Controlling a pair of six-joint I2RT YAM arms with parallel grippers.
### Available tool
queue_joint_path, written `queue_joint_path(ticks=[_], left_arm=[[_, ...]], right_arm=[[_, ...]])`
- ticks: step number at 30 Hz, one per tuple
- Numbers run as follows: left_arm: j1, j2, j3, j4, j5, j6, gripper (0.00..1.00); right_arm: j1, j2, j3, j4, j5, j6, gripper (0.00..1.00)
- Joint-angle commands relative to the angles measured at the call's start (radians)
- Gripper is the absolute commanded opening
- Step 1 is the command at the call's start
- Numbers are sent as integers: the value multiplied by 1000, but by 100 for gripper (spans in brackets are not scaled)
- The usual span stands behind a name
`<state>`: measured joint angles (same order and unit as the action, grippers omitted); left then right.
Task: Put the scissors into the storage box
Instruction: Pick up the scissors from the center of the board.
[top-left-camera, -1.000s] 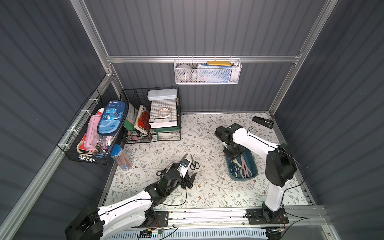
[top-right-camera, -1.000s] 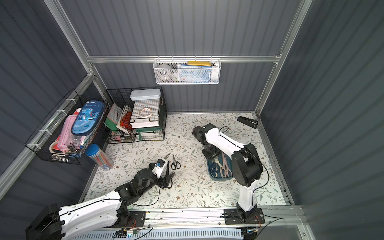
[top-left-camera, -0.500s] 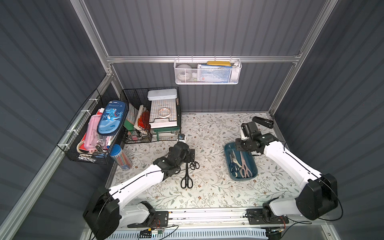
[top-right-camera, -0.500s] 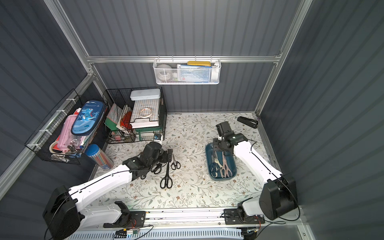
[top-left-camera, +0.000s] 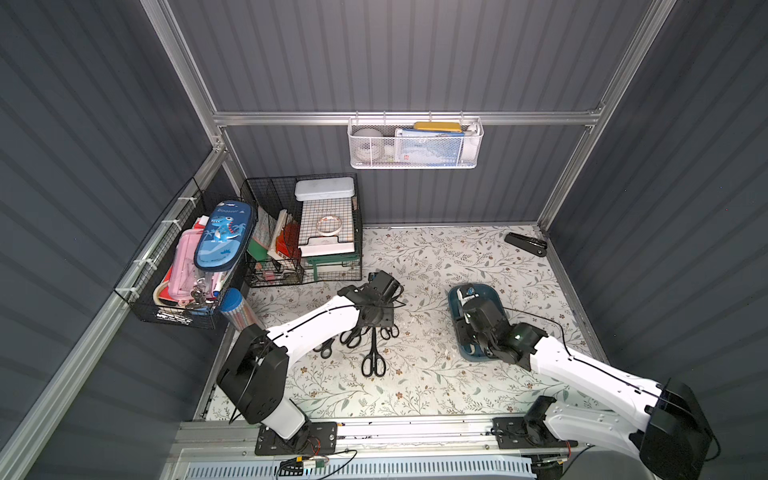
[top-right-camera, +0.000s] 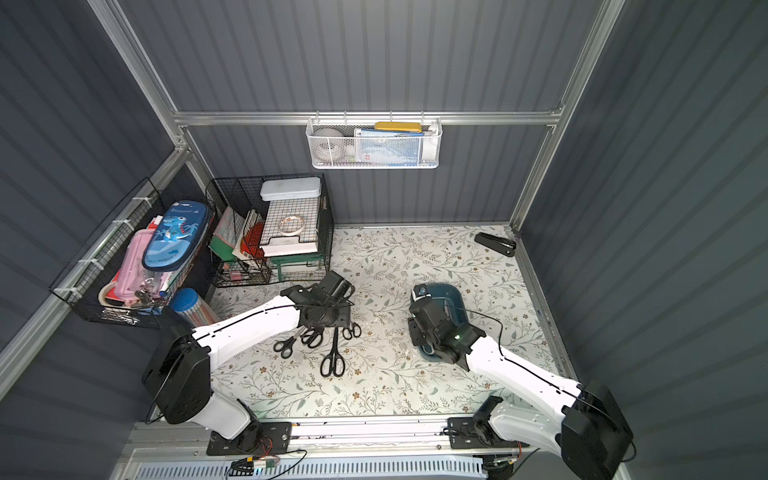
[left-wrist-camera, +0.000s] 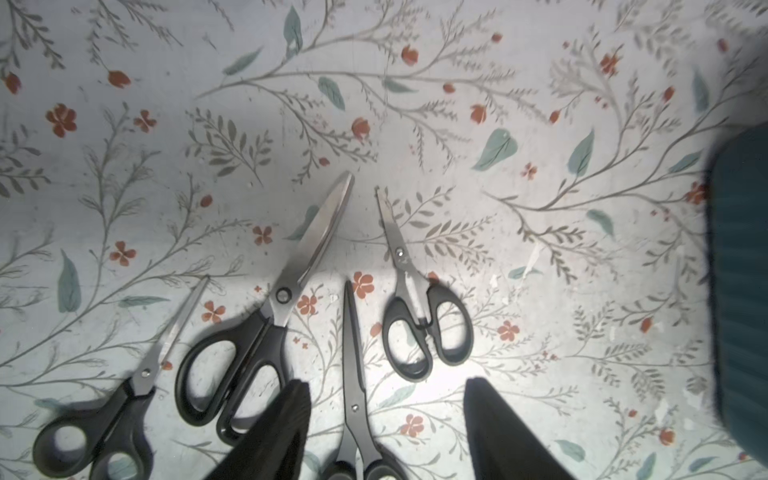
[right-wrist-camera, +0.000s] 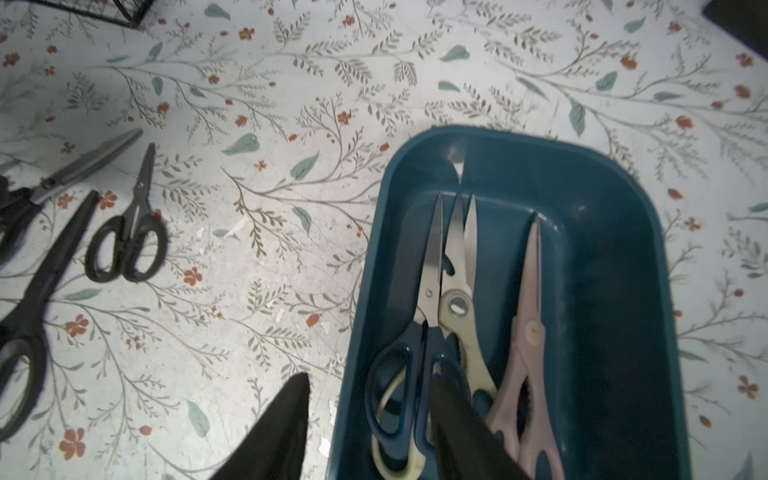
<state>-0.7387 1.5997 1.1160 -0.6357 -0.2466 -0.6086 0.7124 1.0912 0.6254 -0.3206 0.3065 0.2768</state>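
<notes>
Several black-handled scissors lie on the floral mat, among them a small pair (left-wrist-camera: 424, 328), a large pair (left-wrist-camera: 266, 332) and a long thin pair (left-wrist-camera: 353, 395) (top-left-camera: 374, 353). My left gripper (left-wrist-camera: 386, 384) hangs open just above them, its fingers on either side of the long thin pair. The teal storage box (right-wrist-camera: 615, 291) (top-left-camera: 478, 293) holds blue-handled scissors (right-wrist-camera: 415, 374), cream shears (right-wrist-camera: 457, 307) and pink shears (right-wrist-camera: 530, 353). My right gripper (right-wrist-camera: 369, 376) is open astride the box's wall, one finger outside and one over the blue handles.
Black wire baskets (top-left-camera: 303, 232) stand at the back left, with another (top-left-camera: 183, 266) on the left wall. A white mesh basket (top-left-camera: 415, 145) hangs on the back wall. A black wedge tool (top-left-camera: 525, 244) lies in the far right corner. A pencil tube (top-left-camera: 239, 307) stands by the left wall.
The left arm has stretched out over the black scissors and its jaws have narrowed. The right arm has swung round to the near end of the box.
</notes>
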Motion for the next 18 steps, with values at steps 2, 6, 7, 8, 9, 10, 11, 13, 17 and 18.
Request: queue_joint_path(ticks=[2,6,7,8,9,10,11,13,17,18], left_arm=[[6,-17,-11,-101,40,-78,60],[5,-55,-94,-92,69,-97,60],[3,-49,-104,-94,72,-71,59],[-1,-37,-113,-101,96,-61,55],[-6,-27,-123,-114,113,-61,53],[-11,-21,-130,-124,124,-61,53],[-21,-19,-138,-138,124,-70,53],[-42,-32,-157,-148,117,-88,53],[-57,-39,-157,-155,131,-92,55],[-61,-32,-148,-158,134,-93,55]], right_arm=[[46,-47,-54,34,0,46,51],[129,-111,-115,23,54,64,52],[145,-125,-131,43,52,55,52],[168,-143,-143,59,57,42,52],[190,-155,-145,65,73,30,52],[210,-164,-146,60,92,26,52],[226,-174,-145,50,107,25,53],[237,-189,-167,81,76,8,54],[242,-147,-178,117,54,3,56],[241,-126,-181,143,38,-12,56]])
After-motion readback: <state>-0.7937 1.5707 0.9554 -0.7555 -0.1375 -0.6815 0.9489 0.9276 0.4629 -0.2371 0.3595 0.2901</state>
